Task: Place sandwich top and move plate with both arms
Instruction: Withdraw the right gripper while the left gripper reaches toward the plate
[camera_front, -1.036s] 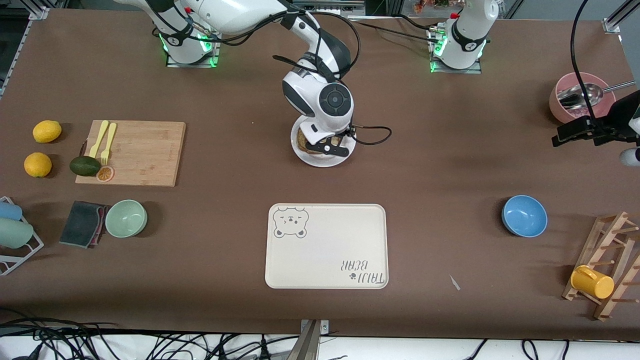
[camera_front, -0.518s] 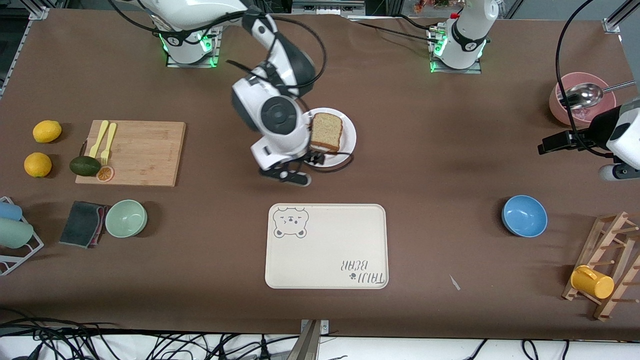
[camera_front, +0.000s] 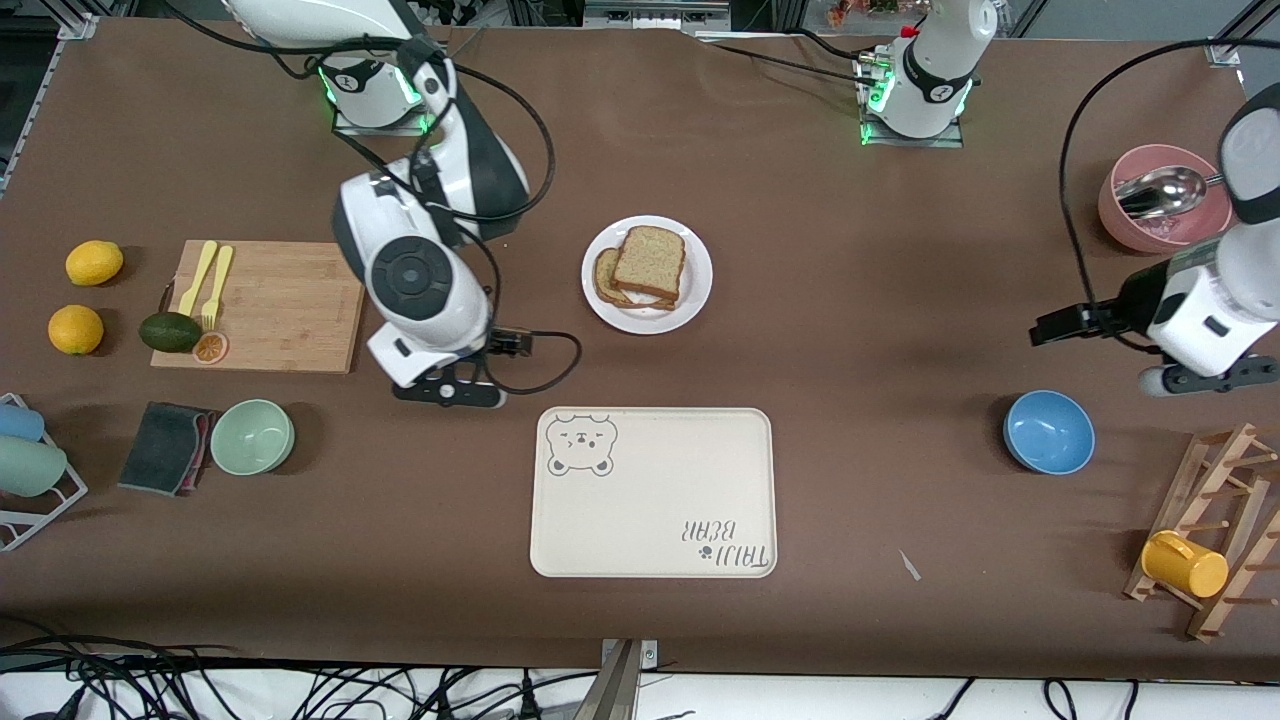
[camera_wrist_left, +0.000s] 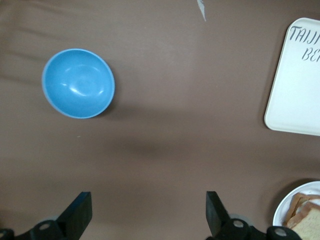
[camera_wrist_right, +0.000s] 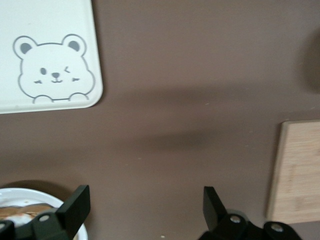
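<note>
The white plate (camera_front: 645, 321) stands in the middle of the table, farther from the front camera than the bear tray. The sandwich top (camera_front: 650, 262) lies on it, over another slice (camera_front: 603, 278) that peeks out at one side. My right gripper (camera_front: 447, 392) is open and empty over bare table between the plate and the cutting board. In the right wrist view its jaws (camera_wrist_right: 145, 212) stand wide, with the plate's rim (camera_wrist_right: 30, 192) beside one finger. My left gripper (camera_front: 1195, 378) is open over bare table beside the blue bowl. In the left wrist view, empty jaws (camera_wrist_left: 148, 215) show.
The cream bear tray (camera_front: 655, 530) lies nearer the front camera than the plate. A blue bowl (camera_front: 1048, 431), a pink bowl with a spoon (camera_front: 1165, 205) and a wooden rack (camera_front: 1215, 530) stand at the left arm's end. Cutting board (camera_front: 285, 305), green bowl (camera_front: 252, 436) and lemons are at the right arm's end.
My right gripper opened, left the bread slice on the plate and swung away toward the cutting board. The left arm came in from the table's end toward the blue bowl.
</note>
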